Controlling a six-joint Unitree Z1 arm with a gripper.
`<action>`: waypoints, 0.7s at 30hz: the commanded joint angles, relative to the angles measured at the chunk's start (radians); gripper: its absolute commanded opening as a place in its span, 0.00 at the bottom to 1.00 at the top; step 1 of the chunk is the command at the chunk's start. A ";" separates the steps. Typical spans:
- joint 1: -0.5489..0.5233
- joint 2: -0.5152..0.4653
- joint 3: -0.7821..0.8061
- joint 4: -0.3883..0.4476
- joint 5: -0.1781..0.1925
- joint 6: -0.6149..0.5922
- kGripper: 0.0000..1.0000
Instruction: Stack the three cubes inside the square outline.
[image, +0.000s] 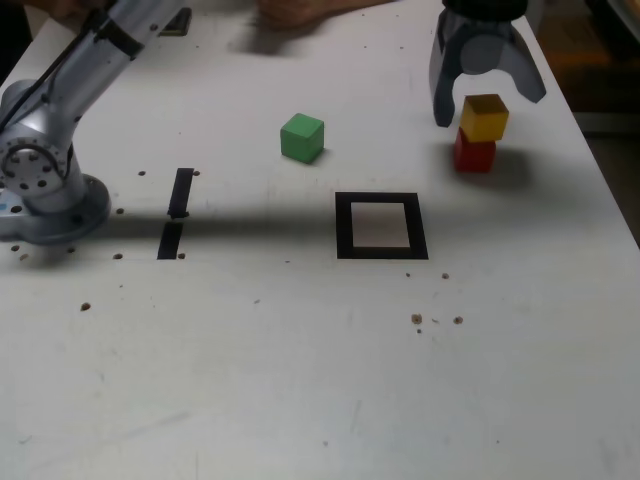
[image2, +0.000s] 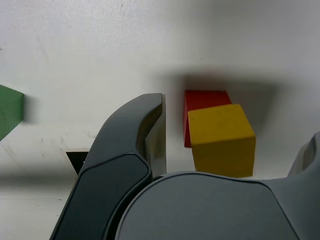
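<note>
Exterior view: hand (image: 487, 100) spread above yellow cube (image: 484, 117)

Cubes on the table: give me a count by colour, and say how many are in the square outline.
Green cube: 1
Yellow cube: 1, on the red
Red cube: 1
Total: 3
Inside the square outline: 0

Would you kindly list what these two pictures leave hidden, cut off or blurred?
- Wrist view: the small green cube is cut by the frame edge.
- Wrist view: the black tape square outline shows one corner only; the grey gripper hides the rest.
- Exterior view: a blurred hand at the top edge.
</note>
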 joint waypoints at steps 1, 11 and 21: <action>0.003 0.008 -0.010 0.007 0.000 0.000 0.94; -0.001 0.026 -0.001 0.010 0.007 -0.020 0.64; -0.021 0.003 0.011 -0.006 0.019 -0.032 0.25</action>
